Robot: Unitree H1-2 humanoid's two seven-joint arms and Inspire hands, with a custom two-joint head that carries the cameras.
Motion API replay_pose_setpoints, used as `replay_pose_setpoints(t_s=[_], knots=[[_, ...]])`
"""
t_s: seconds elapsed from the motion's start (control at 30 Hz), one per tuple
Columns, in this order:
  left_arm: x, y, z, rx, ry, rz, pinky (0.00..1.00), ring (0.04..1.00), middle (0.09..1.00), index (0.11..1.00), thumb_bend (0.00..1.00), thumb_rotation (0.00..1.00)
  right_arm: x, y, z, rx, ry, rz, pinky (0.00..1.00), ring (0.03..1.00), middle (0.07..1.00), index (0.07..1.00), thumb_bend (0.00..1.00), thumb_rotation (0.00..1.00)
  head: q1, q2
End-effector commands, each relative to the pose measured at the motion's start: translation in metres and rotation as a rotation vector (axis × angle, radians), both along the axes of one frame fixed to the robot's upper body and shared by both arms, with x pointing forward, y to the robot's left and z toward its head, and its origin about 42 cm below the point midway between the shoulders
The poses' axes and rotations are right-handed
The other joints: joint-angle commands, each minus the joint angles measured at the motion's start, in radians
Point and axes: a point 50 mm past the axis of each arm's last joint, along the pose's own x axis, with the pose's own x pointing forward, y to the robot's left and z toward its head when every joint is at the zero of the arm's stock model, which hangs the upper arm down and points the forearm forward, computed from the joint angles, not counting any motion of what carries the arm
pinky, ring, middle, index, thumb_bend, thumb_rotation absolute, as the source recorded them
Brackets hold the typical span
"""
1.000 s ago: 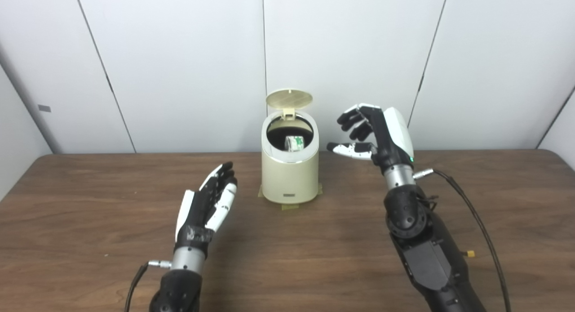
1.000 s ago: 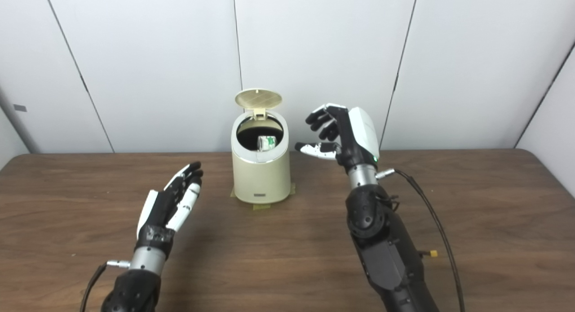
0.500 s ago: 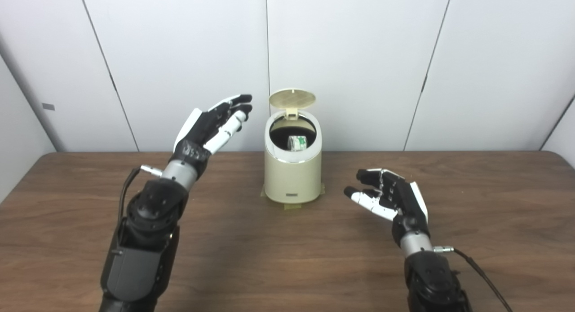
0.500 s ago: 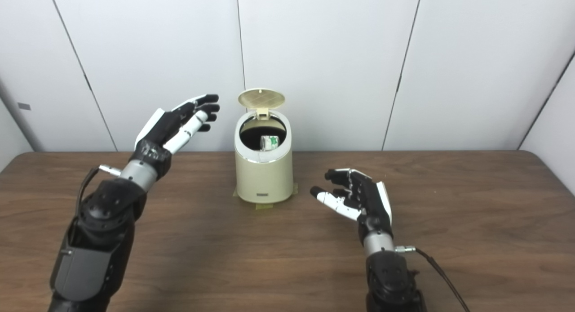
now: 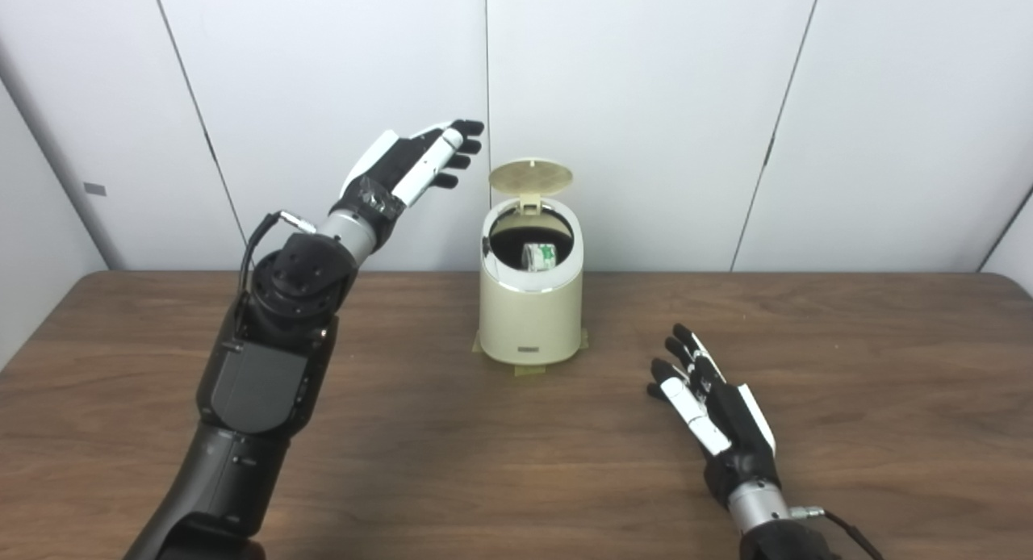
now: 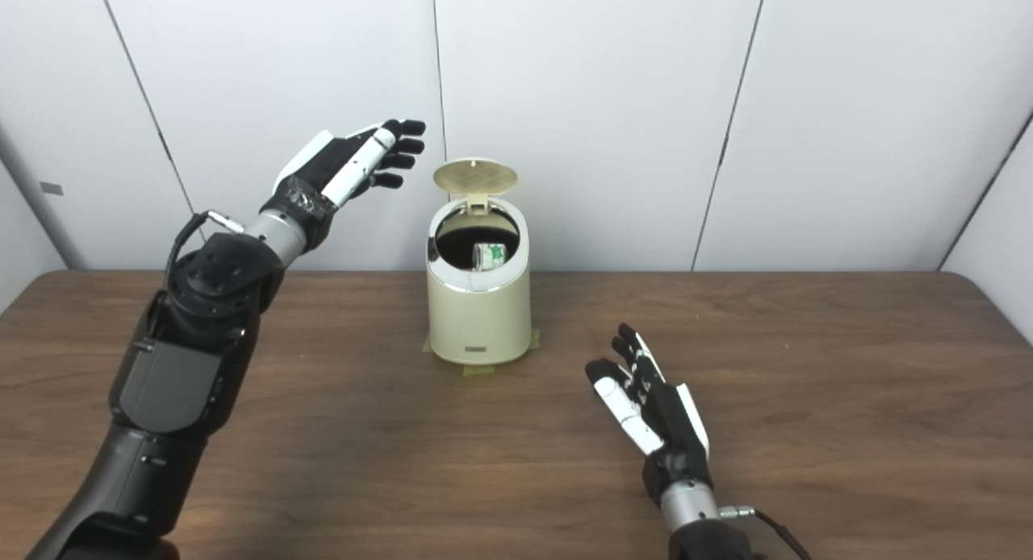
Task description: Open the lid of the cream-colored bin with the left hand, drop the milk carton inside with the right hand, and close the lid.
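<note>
**Two steps done, the lid left to shut**

One job looks to be left: the lid (image 5: 530, 173) of the cream-colored bin (image 5: 531, 318) stands upright at the back rim, and the milk carton (image 5: 539, 256) lies inside, visible through the round opening. The left hand (image 5: 411, 160) hovers high, up and to the left of the lid, apart from it, fingers extended and spread, holding nothing. The right hand (image 5: 714, 403) rests low over the table (image 5: 888, 366), well clear of the bin, fingers apart and empty.

The risk is likely in the closing push. A swipe from the side could shove the bin across the table or tip it, though tape (image 5: 529, 369) at its base may help. A press landing too near the hinge might fail to swing the lid over, and a light tap could leave it unlatched.
</note>
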Motion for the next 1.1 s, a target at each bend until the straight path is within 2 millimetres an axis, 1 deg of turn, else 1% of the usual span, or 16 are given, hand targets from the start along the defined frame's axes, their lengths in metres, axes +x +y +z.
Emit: replay_pose_setpoints(t_s=[0.0, 0.07, 0.17, 0.2, 0.27, 0.3, 0.33, 0.5, 0.63, 0.67, 0.7, 0.83, 0.9, 0.93, 0.97, 1.07], knots=[[0.007, -0.010, 0.044, 0.033, -0.123, -0.023, 0.84, 0.880, 0.869, 0.884, 0.32, 1.00, 0.004, 0.008, 0.002, 0.025, -0.029, 0.048, 0.77, 0.882, 0.939, 0.964, 0.60, 0.64, -0.001, 0.001], [0.009, -0.014, 0.046, 0.078, -0.151, -0.032, 0.83, 0.877, 0.866, 0.884, 0.32, 1.00, 0.005, 0.009, -0.002, 0.031, -0.028, 0.051, 0.76, 0.877, 0.934, 0.968, 0.61, 0.64, -0.001, 0.001], [0.010, -0.020, 0.047, 0.138, -0.178, -0.048, 0.83, 0.883, 0.855, 0.876, 0.31, 1.00, 0.005, 0.011, -0.004, 0.045, -0.018, 0.048, 0.75, 0.871, 0.926, 0.972, 0.57, 0.66, 0.000, 0.001], [0.010, -0.023, 0.048, 0.155, -0.182, -0.053, 0.83, 0.882, 0.850, 0.873, 0.31, 1.00, 0.005, 0.011, -0.004, 0.056, -0.011, 0.048, 0.75, 0.873, 0.923, 0.972, 0.56, 0.66, 0.001, 0.002], [0.011, -0.026, 0.049, 0.183, -0.189, -0.062, 0.84, 0.878, 0.841, 0.856, 0.32, 0.97, 0.004, 0.012, -0.006, 0.071, -0.003, 0.049, 0.79, 0.890, 0.928, 0.981, 0.53, 0.69, -0.002, 0.009], [0.011, -0.028, 0.049, 0.214, -0.196, -0.064, 0.84, 0.878, 0.840, 0.853, 0.32, 0.96, 0.004, 0.013, -0.006, 0.077, 0.000, 0.048, 0.80, 0.895, 0.930, 0.984, 0.53, 0.69, -0.002, 0.006], [0.011, -0.029, 0.049, 0.237, -0.199, -0.069, 0.84, 0.876, 0.839, 0.847, 0.32, 0.98, 0.005, 0.014, -0.006, 0.082, 0.003, 0.047, 0.80, 0.898, 0.933, 0.987, 0.52, 0.70, -0.003, 0.004], [0.011, -0.030, 0.050, 0.332, -0.222, -0.107, 0.86, 0.881, 0.840, 0.835, 0.31, 1.00, 0.005, 0.020, -0.006, 0.089, 0.017, 0.049, 0.79, 0.898, 0.932, 1.000, 0.48, 0.77, -0.007, 0.006], [0.009, -0.029, 0.051, 0.387, -0.225, -0.139, 0.90, 0.874, 0.833, 0.829, 0.32, 1.00, 0.006, 0.024, -0.006, 0.104, 0.037, 0.039, 0.78, 0.890, 0.925, 1.000, 0.47, 0.80, -0.004, 0.006], [0.008, -0.028, 0.052, 0.416, -0.225, -0.142, 0.90, 0.876, 0.836, 0.830, 0.33, 1.00, 0.006, 0.026, -0.006, 0.108, 0.041, 0.037, 0.78, 0.890, 0.925, 1.000, 0.47, 0.80, -0.004, 0.006], [0.006, -0.028, 0.052, 0.446, -0.229, -0.146, 0.90, 0.878, 0.841, 0.829, 0.36, 1.00, 0.006, 0.027, -0.006, 0.113, 0.045, 0.037, 0.77, 0.886, 0.922, 1.000, 0.48, 0.82, -0.004, 0.006], [-0.002, -0.029, 0.054, 0.507, -0.237, -0.171, 0.89, 0.878, 0.849, 0.827, 0.38, 1.00, 0.005, 0.032, -0.007, 0.110, 0.051, 0.045, 0.75, 0.863, 0.907, 1.000, 0.50, 0.85, -0.003, 0.010], [-0.006, -0.030, 0.054, 0.539, -0.247, -0.183, 0.86, 0.873, 0.852, 0.829, 0.38, 1.00, 0.004, 0.035, -0.007, 0.105, 0.058, 0.043, 0.75, 0.842, 0.886, 1.000, 0.51, 0.86, 0.001, 0.014], [-0.009, -0.032, 0.055, 0.592, -0.253, -0.185, 0.86, 0.872, 0.852, 0.829, 0.38, 1.00, 0.003, 0.036, -0.007, 0.103, 0.061, 0.041, 0.75, 0.838, 0.882, 1.000, 0.51, 0.86, 0.004, 0.016], [-0.012, -0.033, 0.056, 0.633, -0.268, -0.197, 0.85, 0.882, 0.861, 0.835, 0.39, 1.00, 0.002, 0.037, -0.007, 0.110, 0.066, 0.038, 0.75, 0.835, 0.875, 1.000, 0.52, 0.86, 0.010, 0.019], [-0.019, -0.034, 0.055, 0.685, -0.284, -0.225, 0.80, 0.845, 0.847, 0.826, 0.38, 1.00, 0.000, 0.040, -0.006, 0.131, 0.074, 0.040, 0.73, 0.833, 0.862, 1.000, 0.52, 0.84, 0.011, 0.020]])
